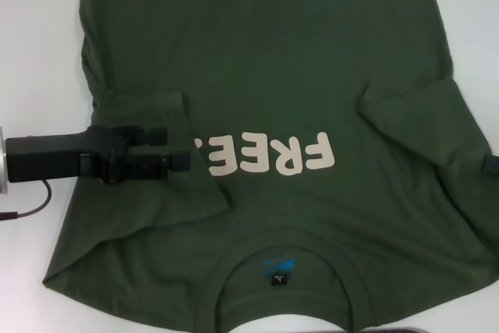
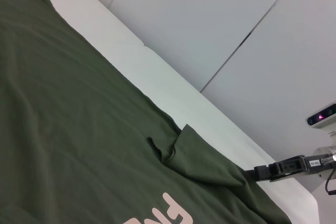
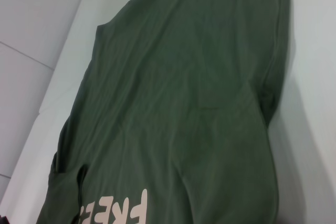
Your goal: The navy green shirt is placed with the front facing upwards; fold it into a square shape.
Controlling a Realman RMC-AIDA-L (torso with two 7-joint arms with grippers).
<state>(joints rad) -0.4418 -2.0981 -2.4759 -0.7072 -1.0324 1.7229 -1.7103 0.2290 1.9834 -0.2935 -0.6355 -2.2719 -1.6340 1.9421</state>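
the step in hand looks like turning the sleeves inward before the body gets folded, and both sleeves already lie over the chest. to do it well, each sleeve edge should sit flat and parallel to the shirt's side, with no bunching at the armpit, so the later folds come out square.

nearest the robot, the navy green shirt [image 1: 273,91] lies front up on the white table [image 1: 31,37] with its round collar [image 1: 284,267] toward the body and a small black and blue neck label [image 1: 277,271] inside it. just beyond the collar the cream "free!" lettering [image 1: 269,155] reads upside down from the head view; the left sleeve [image 1: 168,142] is folded across its last character.

the left gripper [image 1: 183,150] hovers low at that sleeve, reaching in from the table's left side. its two fingers sit one above the other with a narrow gap between them, and i see no cloth caught there, so the jaws look open and empty. the right gripper [image 1: 491,165] shows only as a dark sliver at the shirt's right edge, and i cannot tell how its jaws stand. the right sleeve [image 1: 413,103] lies turned in with a crease at its root.

farther off, the plain lower body runs away toward the table's far end, fairly smooth, with soft wrinkles along the left side.
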